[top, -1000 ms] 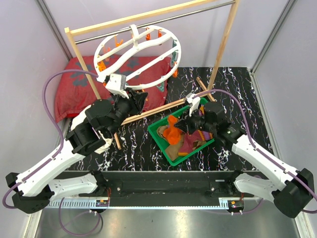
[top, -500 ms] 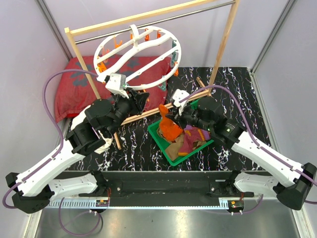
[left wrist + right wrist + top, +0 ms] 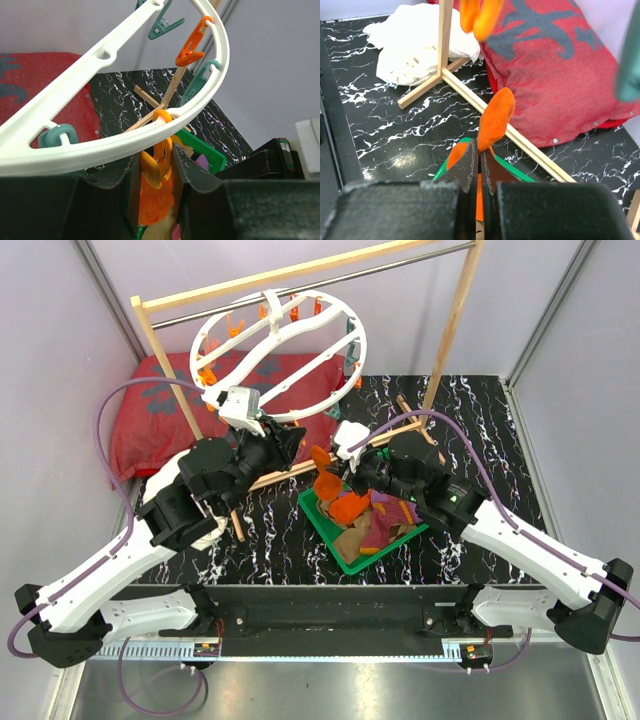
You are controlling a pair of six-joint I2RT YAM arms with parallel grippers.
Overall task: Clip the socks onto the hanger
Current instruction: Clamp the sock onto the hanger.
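The right fingers (image 3: 338,462) pinch an orange sock (image 3: 327,485) over the green bin (image 3: 322,535).

Overhead looks down; both close wrist views share cushion (image 3: 560,75).

Robotics lab test cell | plain panel walls (image 3: 590,360), metal corner posts (image 3: 548,312) | two robot arms (image 3: 520,550) bolted at near edge of black marbled tabletop (image 3: 480,420)

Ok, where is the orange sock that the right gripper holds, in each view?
Top external: centre, orange sock hanging from the right gripper over the green bin.
Left wrist: bottom centre, seemingly the orange fabric behind the orange clip.
Right wrist: centre, pinched between the fingers.
Shared landmark: the green bin, in all three.
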